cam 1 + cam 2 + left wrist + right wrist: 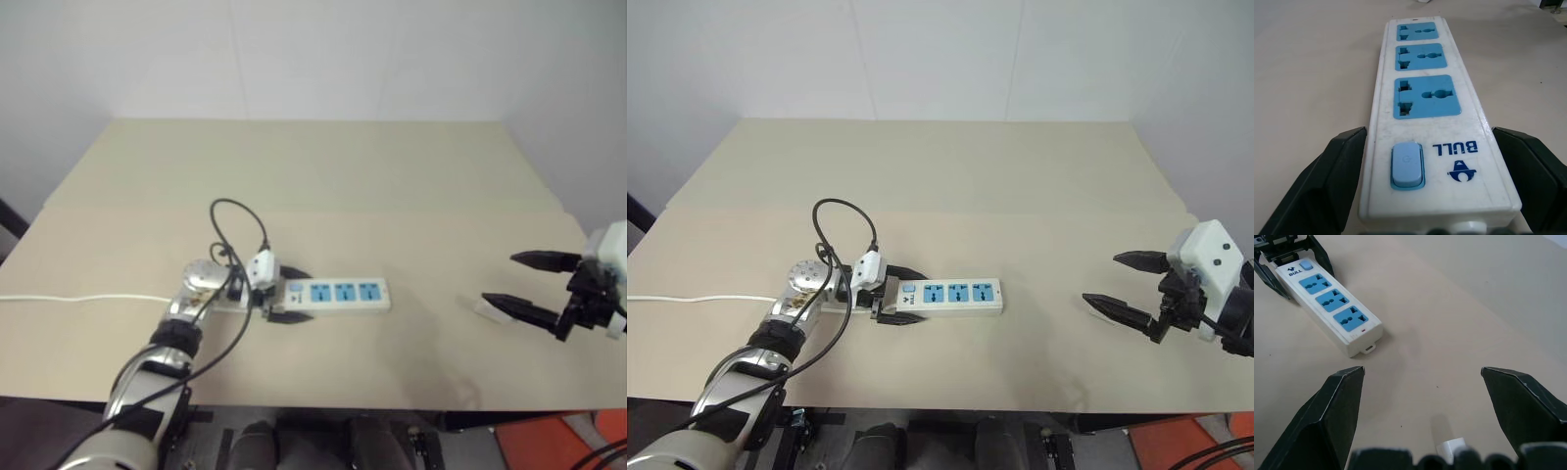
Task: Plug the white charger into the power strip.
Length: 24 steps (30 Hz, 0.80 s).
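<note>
The power strip (343,294) lies flat on the tan table (323,166), a white bar with three blue sockets (1426,96) and a pale blue switch (1407,165). My left gripper (296,295) is open and straddles the strip's switch end, one black finger (1327,181) along each long side. My right gripper (501,279) hovers open over the table's right side, well apart from the strip. The white charger (1450,447) is a small white piece on the table just under that gripper, low between its fingers and partly hidden by the gripper.
The strip's white cord (78,297) runs left across the table to its edge. A black cable (235,220) from my left arm loops above the wrist. Bare tabletop lies between the strip and the right gripper. A pale wall (313,49) rises behind the table.
</note>
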Each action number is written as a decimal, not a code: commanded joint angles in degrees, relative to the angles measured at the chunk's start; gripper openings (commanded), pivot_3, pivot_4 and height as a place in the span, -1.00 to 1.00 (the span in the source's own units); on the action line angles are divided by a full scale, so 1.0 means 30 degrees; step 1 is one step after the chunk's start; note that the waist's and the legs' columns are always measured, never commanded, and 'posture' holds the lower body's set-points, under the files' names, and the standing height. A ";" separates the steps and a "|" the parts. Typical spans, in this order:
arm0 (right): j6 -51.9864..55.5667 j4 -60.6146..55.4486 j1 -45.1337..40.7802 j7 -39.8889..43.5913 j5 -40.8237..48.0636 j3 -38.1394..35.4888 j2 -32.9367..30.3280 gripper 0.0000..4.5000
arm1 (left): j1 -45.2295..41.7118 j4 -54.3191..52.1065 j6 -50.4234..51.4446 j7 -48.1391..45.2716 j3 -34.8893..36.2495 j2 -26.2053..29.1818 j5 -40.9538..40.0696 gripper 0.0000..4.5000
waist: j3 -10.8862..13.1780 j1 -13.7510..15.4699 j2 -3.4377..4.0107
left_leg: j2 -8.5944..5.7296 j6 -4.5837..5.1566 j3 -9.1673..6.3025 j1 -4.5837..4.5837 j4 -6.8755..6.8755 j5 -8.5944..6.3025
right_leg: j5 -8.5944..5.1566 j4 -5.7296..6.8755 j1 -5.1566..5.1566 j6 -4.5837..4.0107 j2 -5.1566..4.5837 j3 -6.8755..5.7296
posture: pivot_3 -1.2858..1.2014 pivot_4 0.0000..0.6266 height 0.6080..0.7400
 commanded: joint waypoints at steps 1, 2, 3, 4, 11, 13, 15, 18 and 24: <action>0.0078 0.0052 -0.0610 0.0044 0.0443 -0.0447 -0.0414 1.00 | 0.0353 -0.0141 -0.0304 -0.0096 -0.0058 0.0187 0.0167 0.98 | -0.0001 -0.0004 0.0002 | 0.0000 0.0000 0.0000 0.0006 0.0000 0.0000 | 0.0000 0.0000 0.0005 0.0001 0.0000 -0.0001 | 0.03 -0.52 1.00; 0.0081 0.0083 -0.0678 0.0071 0.0445 -0.0422 -0.0426 1.00 | 0.0363 -0.0120 -0.0316 -0.0060 -0.0047 0.0186 0.0178 0.98 | -0.0003 0.0011 0.0004 | 0.0000 0.0000 0.0000 0.0009 0.0000 0.0000 | -0.0005 0.0000 0.0007 0.0008 0.0000 -0.0001 | 0.03 -0.52 1.00; 0.0081 0.0105 -0.0741 0.0092 0.0439 -0.0384 -0.0435 1.00 | 0.0360 -0.0015 -0.0378 -0.0021 -0.0025 0.0175 0.0195 0.98 | -0.0002 0.0026 0.0004 | 0.0000 0.0000 -0.0001 0.0013 0.0000 0.0000 | -0.0013 0.0000 0.0014 0.0022 0.0000 -0.0002 | 0.03 -0.52 1.00; 0.0080 0.0114 -0.0778 0.0106 0.0428 -0.0358 -0.0438 1.00 | 0.0355 0.0063 -0.0423 0.0004 -0.0007 0.0166 0.0204 0.98 | -0.0002 0.0031 0.0005 | 0.0000 0.0000 -0.0002 0.0014 0.0000 0.0000 | -0.0019 -0.0001 0.0017 0.0031 0.0001 -0.0003 | 0.03 -0.52 1.00; 0.0109 0.0123 -0.0949 0.0125 0.0466 -0.0270 -0.0436 1.00 | 0.0323 0.0530 -0.0526 0.0202 0.0136 0.0074 0.0180 0.47 | -0.0003 0.0038 0.0006 | 0.0000 0.0000 -0.0002 0.0015 0.0000 0.0000 | -0.0020 -0.0002 0.0023 0.0034 0.0000 -0.0003 | 0.03 -0.52 1.00; 0.0116 0.0120 -0.0940 0.0123 0.0473 -0.0307 -0.0433 1.00 | 0.0296 0.0571 -0.0544 0.0118 0.0143 0.0070 0.0124 0.47 | -0.0004 0.0032 0.0007 | 0.0000 0.0000 -0.0002 0.0020 0.0000 0.0000 | -0.0022 -0.0004 0.0046 0.0036 -0.0001 -0.0003 | 0.03 -0.52 1.00; 0.0125 0.0175 -0.0975 0.0122 0.0479 -0.0330 -0.0454 1.00 | 0.0252 0.0522 -0.0568 -0.0005 0.0130 0.0133 0.0101 0.47 | -0.0003 0.0023 0.0007 | 0.0000 0.0001 -0.0002 0.0022 -0.0001 -0.0001 | -0.0032 -0.0010 0.0083 0.0054 0.0000 -0.0003 | 0.03 -0.52 1.00; 0.0051 0.0332 -0.1019 0.0167 0.0400 -0.0269 -0.0512 1.00 | 0.0197 0.0261 -0.0373 -0.0412 0.0103 0.0322 0.0003 0.47 | -0.0004 0.0007 0.0007 | 0.0002 0.0001 -0.0002 0.0030 -0.0002 -0.0002 | -0.0043 -0.0016 0.0108 0.0070 0.0000 -0.0004 | 0.03 -0.52 1.00; -0.0411 0.1572 -0.1712 0.0606 -0.0179 0.0685 -0.1099 1.00 | 0.0108 -0.0487 -0.0042 -0.1512 0.0093 0.0672 -0.0318 0.47 | -0.0003 -0.0035 0.0006 | 0.0003 0.0002 -0.0002 0.0033 -0.0005 -0.0002 | -0.0041 -0.0018 0.0096 0.0066 0.0001 -0.0004 | 0.03 -0.52 1.00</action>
